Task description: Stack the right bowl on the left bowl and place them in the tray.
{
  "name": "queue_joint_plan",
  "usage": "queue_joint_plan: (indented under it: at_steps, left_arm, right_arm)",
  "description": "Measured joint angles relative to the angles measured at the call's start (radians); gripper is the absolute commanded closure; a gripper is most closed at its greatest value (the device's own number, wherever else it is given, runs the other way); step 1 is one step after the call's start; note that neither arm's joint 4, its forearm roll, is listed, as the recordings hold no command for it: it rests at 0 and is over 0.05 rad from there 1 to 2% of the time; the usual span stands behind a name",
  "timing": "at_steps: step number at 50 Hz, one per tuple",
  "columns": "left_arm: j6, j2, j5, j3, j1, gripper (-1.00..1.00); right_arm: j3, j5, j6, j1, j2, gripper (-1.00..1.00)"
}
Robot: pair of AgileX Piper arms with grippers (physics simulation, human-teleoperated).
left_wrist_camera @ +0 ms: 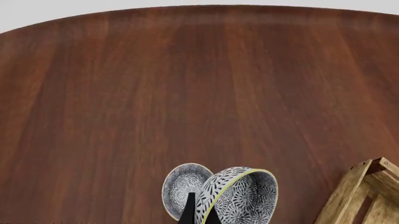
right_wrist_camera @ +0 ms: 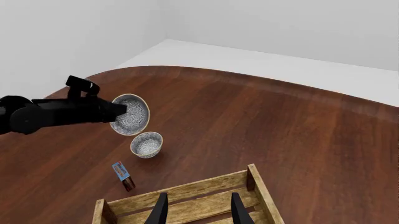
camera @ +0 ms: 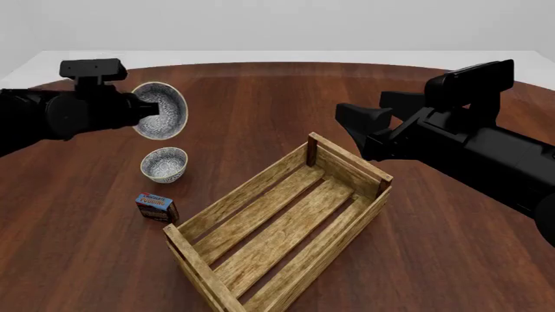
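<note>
Bowls are seen apart: the right bowl (camera: 160, 111) is clamped, tipped on edge, in the left gripper (camera: 149, 108) above the left bowl (camera: 164, 164), which rests on the table (camera: 260, 97). Beside it lies a blue-and-red box (camera: 157, 207), its lettering reading "PUDDING". The tray (camera: 282, 227) sits mid-table. The right gripper (right_wrist_camera: 197, 208) is held agape over the tray.

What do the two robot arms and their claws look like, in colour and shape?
Both arms are matte black, built from chunky rounded segments. The left arm carries a small boxy black block on top near its wrist; the right arm has a similar, larger block. The right claw has two slim, tapered black fingers. No cables, markings or labels are visible.
</note>
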Motion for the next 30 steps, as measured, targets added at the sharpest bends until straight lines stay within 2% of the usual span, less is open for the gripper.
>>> queue_joint_plan:
  at_steps: [30]
  left_arm:
    - [-0.051,0.16,-0.129,0.041,0.016,1.0]
  right_arm:
    - [0.001,-0.006,-0.008,0.0,0.012,-1.0]
